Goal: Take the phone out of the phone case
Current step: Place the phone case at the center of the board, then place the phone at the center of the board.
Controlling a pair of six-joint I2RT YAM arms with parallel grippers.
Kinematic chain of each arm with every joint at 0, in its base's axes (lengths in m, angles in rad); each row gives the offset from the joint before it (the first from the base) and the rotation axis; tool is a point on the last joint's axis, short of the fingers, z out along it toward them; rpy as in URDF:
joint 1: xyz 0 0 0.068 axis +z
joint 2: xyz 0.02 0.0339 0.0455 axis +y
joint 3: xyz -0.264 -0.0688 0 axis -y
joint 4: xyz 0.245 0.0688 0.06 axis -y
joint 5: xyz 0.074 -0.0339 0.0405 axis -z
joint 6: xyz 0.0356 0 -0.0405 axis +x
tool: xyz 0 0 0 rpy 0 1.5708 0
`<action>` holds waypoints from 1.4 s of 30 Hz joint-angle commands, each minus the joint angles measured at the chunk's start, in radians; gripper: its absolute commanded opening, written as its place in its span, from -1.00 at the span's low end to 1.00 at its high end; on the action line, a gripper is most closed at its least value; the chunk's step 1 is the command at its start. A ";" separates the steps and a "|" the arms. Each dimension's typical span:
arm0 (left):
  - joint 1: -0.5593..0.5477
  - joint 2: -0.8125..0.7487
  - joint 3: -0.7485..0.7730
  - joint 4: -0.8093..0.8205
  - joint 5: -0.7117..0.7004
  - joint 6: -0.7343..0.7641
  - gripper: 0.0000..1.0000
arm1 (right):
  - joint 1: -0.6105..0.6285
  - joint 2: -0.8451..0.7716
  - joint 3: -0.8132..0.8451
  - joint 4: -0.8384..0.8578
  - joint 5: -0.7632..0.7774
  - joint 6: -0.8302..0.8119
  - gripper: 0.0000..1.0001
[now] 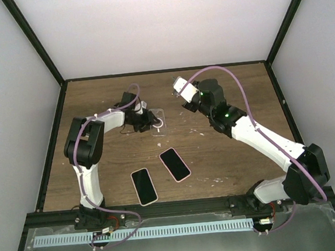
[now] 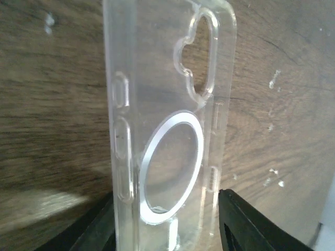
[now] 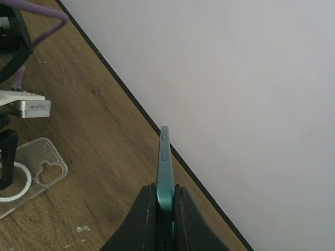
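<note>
The clear phone case [image 1: 159, 122] lies on the wooden table with a white ring on its back. It fills the left wrist view [image 2: 157, 104], lying flat with its edge between the jaws of my left gripper [image 2: 167, 219]. The jaws are open, and the right finger [image 2: 246, 225] stands a little off the case's edge. The case is empty. My right gripper [image 3: 165, 196] is shut on the teal-edged phone [image 3: 165, 162] and holds it edge-up above the far side of the table [image 1: 183, 87], to the right of the case [image 3: 31, 175].
Two more phones lie screen-up near the front edge, one with a pale rim [image 1: 143, 186] and one with a pink rim [image 1: 175, 164]. White walls and a black frame [image 1: 163, 71] close the table's far and side edges. Small white flecks [image 1: 203, 133] dot the wood.
</note>
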 commanded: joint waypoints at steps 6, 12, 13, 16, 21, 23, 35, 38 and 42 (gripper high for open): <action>0.011 -0.087 -0.019 -0.064 -0.113 0.005 0.44 | -0.003 -0.019 -0.011 0.143 0.023 -0.014 -0.99; 0.043 -0.223 -0.024 -0.015 -0.026 -0.030 0.59 | 0.012 -0.006 -0.060 0.246 0.011 -0.099 -0.99; 0.046 -0.245 -0.023 0.010 -0.006 -0.047 0.61 | 0.017 -0.002 -0.072 0.270 0.012 -0.117 -0.99; 0.054 -0.303 -0.014 0.083 0.059 -0.099 0.63 | 0.032 0.009 -0.120 0.358 0.014 -0.193 -0.99; 0.052 -0.360 -0.004 0.256 0.167 -0.247 0.64 | 0.073 0.041 -0.202 0.539 0.038 -0.326 -0.99; 0.045 -0.364 -0.003 0.331 0.212 -0.324 0.63 | 0.088 0.051 -0.216 0.588 0.039 -0.375 -0.99; -0.001 -0.355 -0.052 0.505 0.261 -0.549 0.32 | 0.165 0.120 -0.288 0.825 0.033 -0.624 -0.99; -0.001 -0.338 -0.050 0.515 0.259 -0.574 0.16 | 0.174 0.127 -0.297 0.849 0.033 -0.649 -0.99; -0.002 -0.321 -0.049 0.533 0.253 -0.600 -0.12 | 0.185 0.127 -0.318 0.875 0.028 -0.685 -0.99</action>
